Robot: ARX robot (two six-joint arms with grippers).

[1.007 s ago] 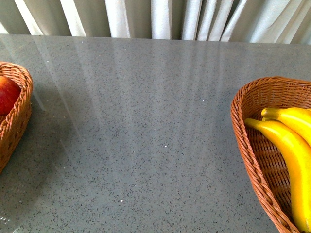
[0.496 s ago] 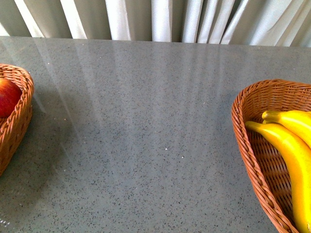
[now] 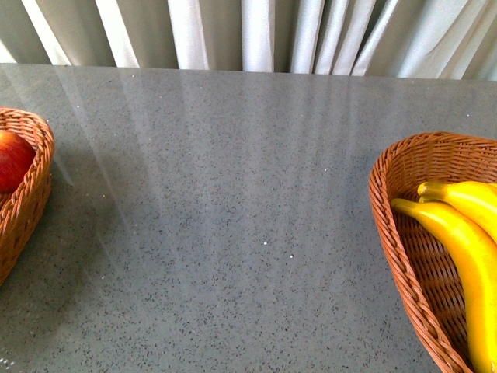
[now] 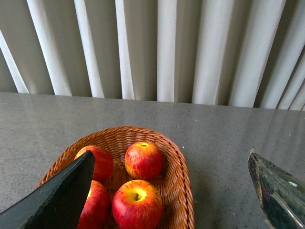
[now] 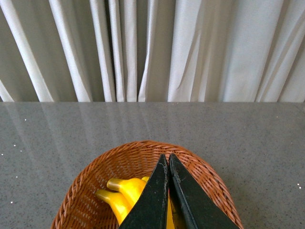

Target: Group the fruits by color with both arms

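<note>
Apples point(image 4: 143, 160) sit in a brown woven basket point(image 4: 183, 186) on the left side of the gray table point(image 3: 233, 194). The left wrist view shows four of them, red with yellow tops, packed close and touching. From the front only a bit of one red apple point(image 3: 12, 159) shows at the picture's edge, inside that basket point(image 3: 31, 194).

Bananas point(image 3: 458, 249) lie in a second woven basket point(image 3: 392, 233) on the right side of the table. Two can be counted from the front, side by side and touching, long and yellow. The right wrist view shows two banana tips point(image 5: 119, 193) poking out past the gripper, inside that basket point(image 5: 90, 181).

The left gripper point(image 4: 171, 191) hangs above the apple basket. Its two dark fingers point(image 4: 62, 195) are spread wide apart, and nothing is between them. The right gripper point(image 5: 168, 191) hangs above the banana basket. Its two black fingers point(image 5: 152, 200) are pressed together with nothing caught between them.

Neither arm shows in the front view. The two baskets are well apart, with bare table between them. White curtains point(image 3: 248, 35) hang behind the table. No writing or labels can be read anywhere.
</note>
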